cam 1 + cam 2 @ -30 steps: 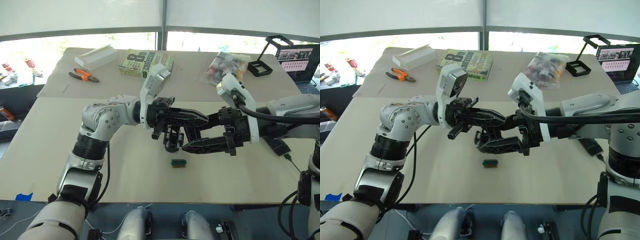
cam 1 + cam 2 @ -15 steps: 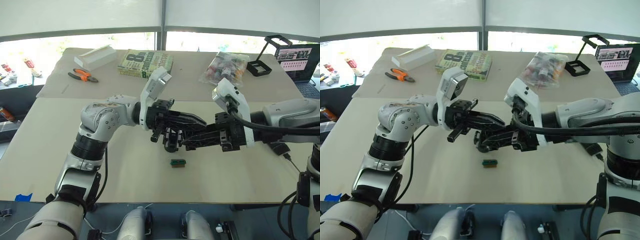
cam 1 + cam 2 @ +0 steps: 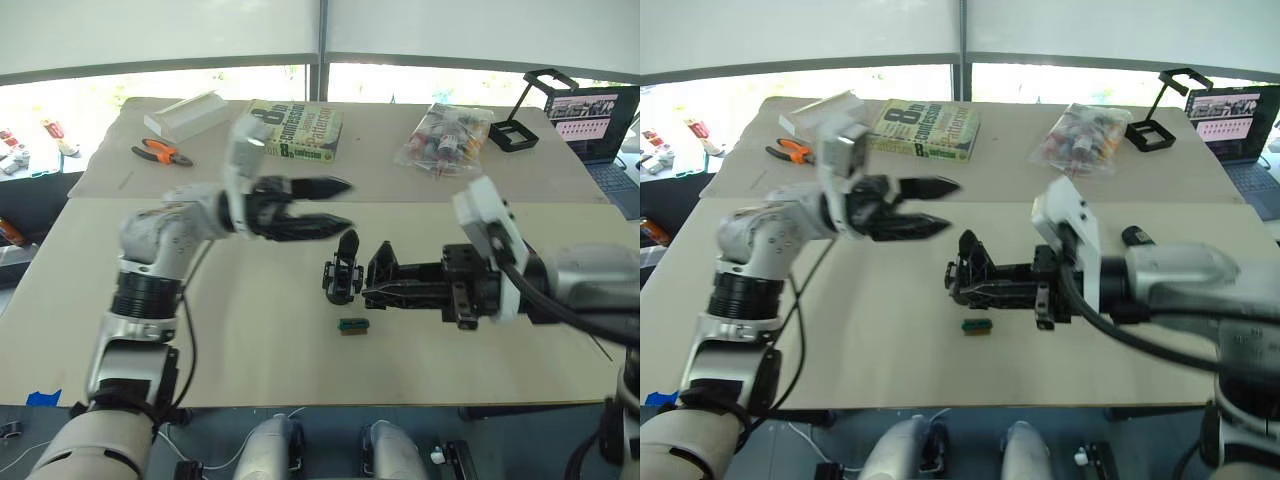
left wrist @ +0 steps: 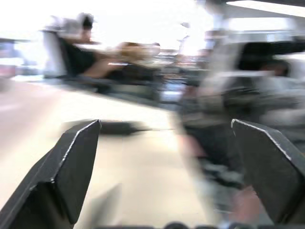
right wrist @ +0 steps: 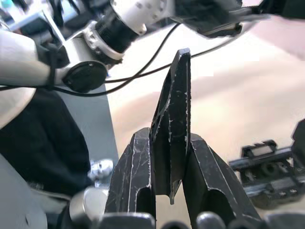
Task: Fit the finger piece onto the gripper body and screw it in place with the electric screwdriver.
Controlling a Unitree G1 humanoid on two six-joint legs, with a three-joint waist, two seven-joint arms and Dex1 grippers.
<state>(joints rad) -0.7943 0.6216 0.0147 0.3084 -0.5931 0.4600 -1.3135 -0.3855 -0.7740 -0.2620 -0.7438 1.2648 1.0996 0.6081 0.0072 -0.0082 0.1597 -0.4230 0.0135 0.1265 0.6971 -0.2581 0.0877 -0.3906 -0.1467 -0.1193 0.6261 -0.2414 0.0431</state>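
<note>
Finger piece [image 5: 172,138], pinched upright in closed right gripper [image 3: 375,291]; gripper body [image 3: 343,272] just beyond at 9 o'clock; left gripper [image 3: 335,205] agape, empty, at 11 o'clock.

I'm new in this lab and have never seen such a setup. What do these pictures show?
It is a humanoid robot with two arms, each ending in a two-fingered black gripper. Two pictures come from cameras in its head, looking down over a table; two from cameras on its wrists. The left gripper hangs open above the table. The right gripper is shut on a small black finger piece, beside the gripper body standing on the table. A green block lies nearby; farther back are a book, orange pliers, a plastic bag and a laptop.
</note>
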